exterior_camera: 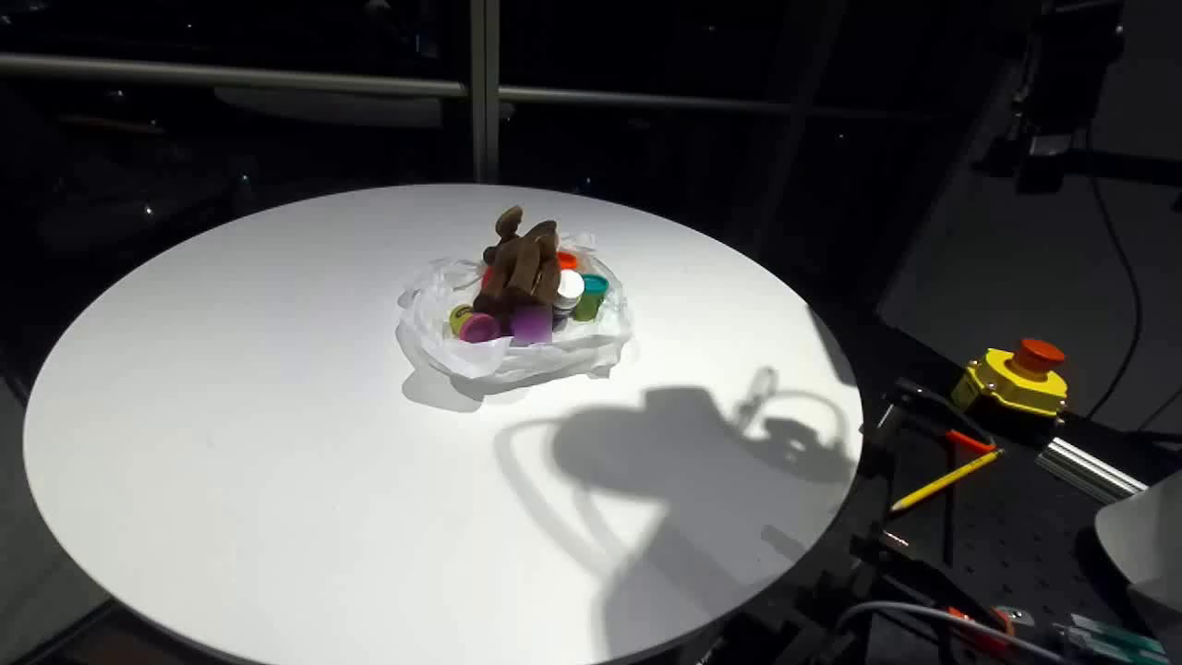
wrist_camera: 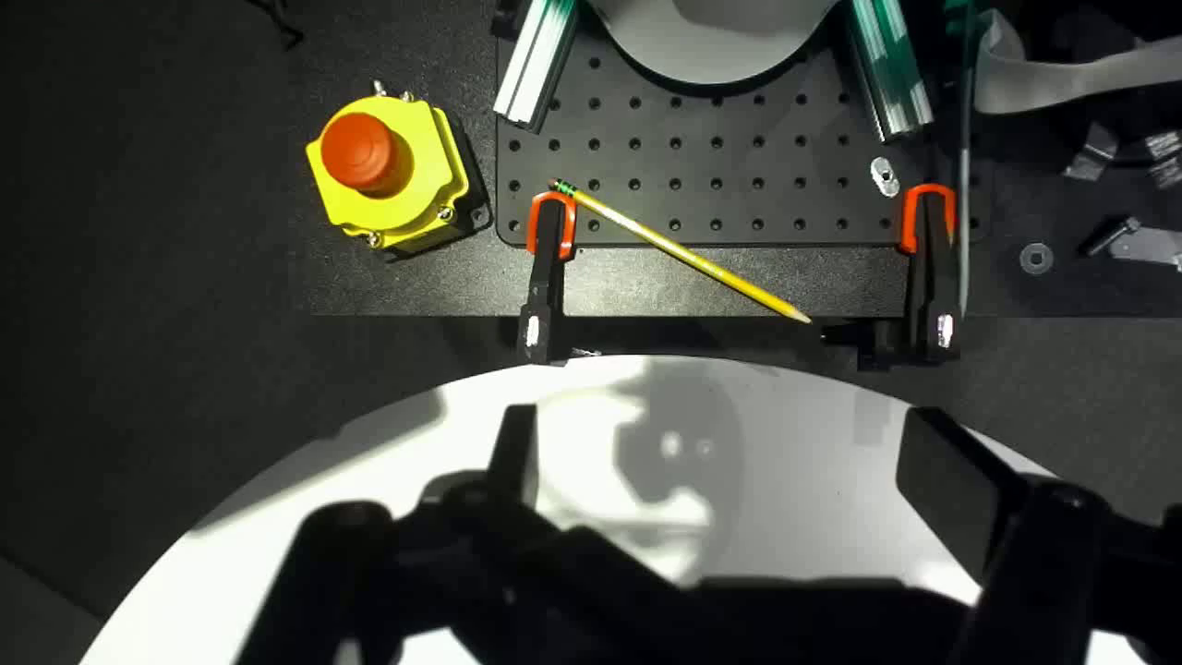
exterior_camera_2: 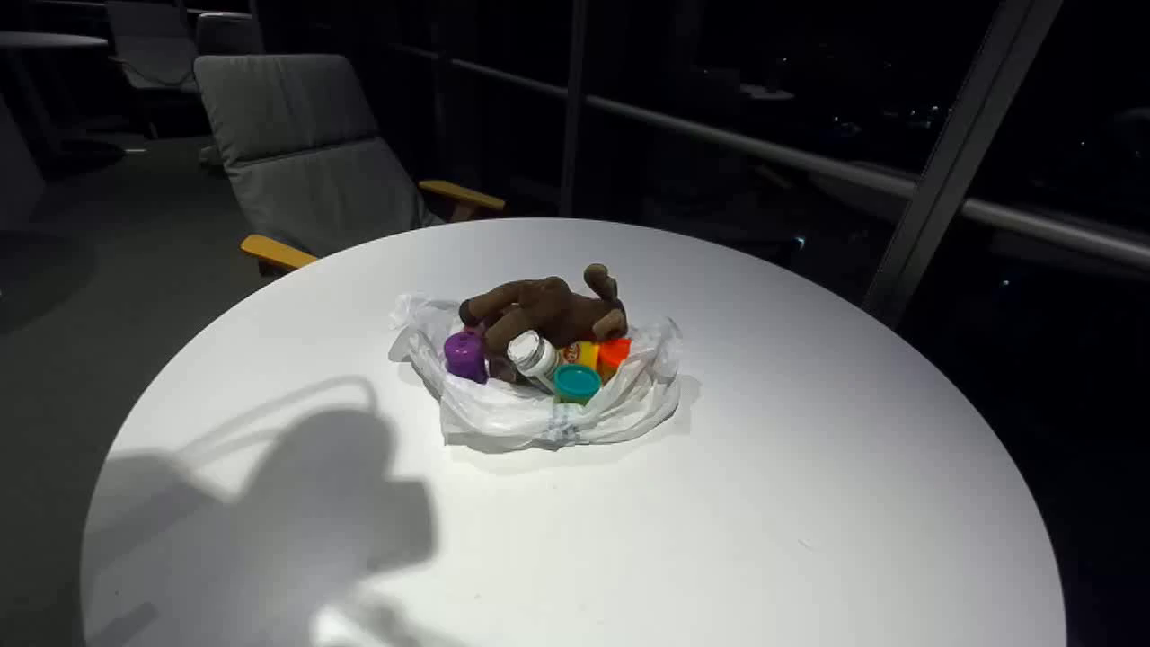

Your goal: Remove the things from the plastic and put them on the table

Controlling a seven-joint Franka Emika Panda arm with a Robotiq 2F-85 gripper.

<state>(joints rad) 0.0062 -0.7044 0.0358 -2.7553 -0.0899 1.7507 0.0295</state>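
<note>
Dark windows [exterior_camera: 637,51] stand behind the round white bench [exterior_camera: 277,480], which carries a wrinkled, whitish plastic bag [exterior_camera_2: 503,422] at the centre of an exterior view. Spread open, it holds a brown plush animal [exterior_camera_2: 548,307] on top, a purple piece [exterior_camera_2: 465,357] at left, a white-lidded can [exterior_camera_2: 532,353] and teal-lidded tub [exterior_camera_2: 577,384] in front, an orange piece [exterior_camera_2: 614,353] at right. Across the wrist view's lower half, black fingers [wrist_camera: 956,489] stand wide apart above the bench.
</note>
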